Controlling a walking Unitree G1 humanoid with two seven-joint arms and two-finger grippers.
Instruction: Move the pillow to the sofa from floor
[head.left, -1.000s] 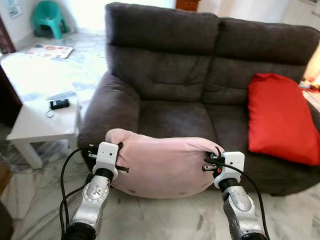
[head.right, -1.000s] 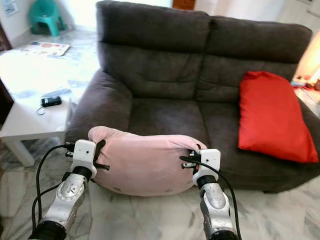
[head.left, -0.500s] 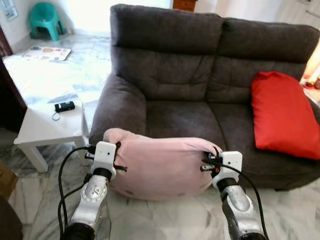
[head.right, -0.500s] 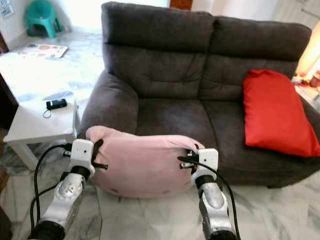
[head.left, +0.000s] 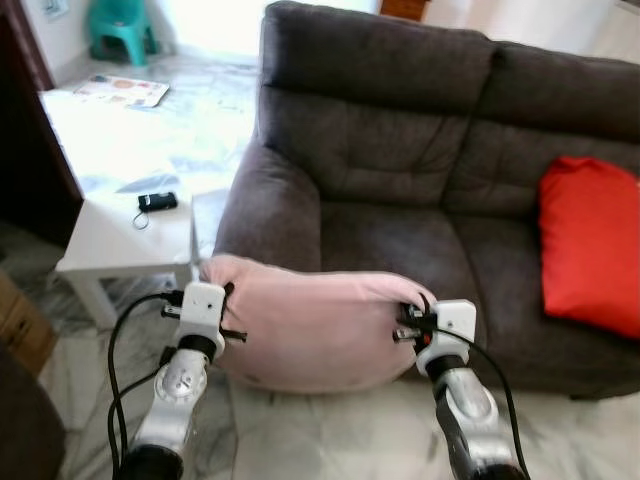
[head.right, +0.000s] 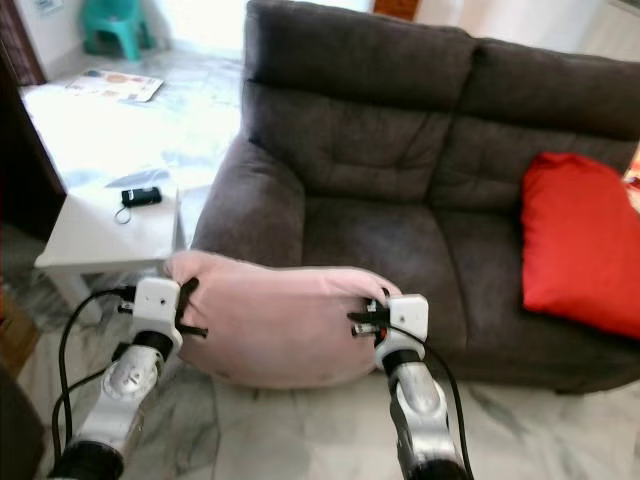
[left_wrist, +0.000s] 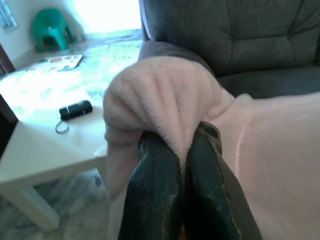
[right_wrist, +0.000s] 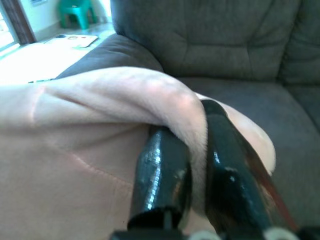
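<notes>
A pale pink pillow hangs off the floor between my two arms, in front of the dark grey sofa and level with the front of its seat. My left gripper is shut on the pillow's left corner; the left wrist view shows both fingers pinching a fold of pink cloth. My right gripper is shut on the right corner, with cloth squeezed between its fingers. The left seat cushion of the sofa lies bare just behind the pillow.
A red pillow leans on the sofa's right seat. A low white table with a small black device stands to the left of the sofa arm. A dark cabinet and a brown box are at far left. The floor is marble.
The whole scene has shifted right and the sofa looks a little closer, so the camera has moved. The pillow stays held between both grippers.
</notes>
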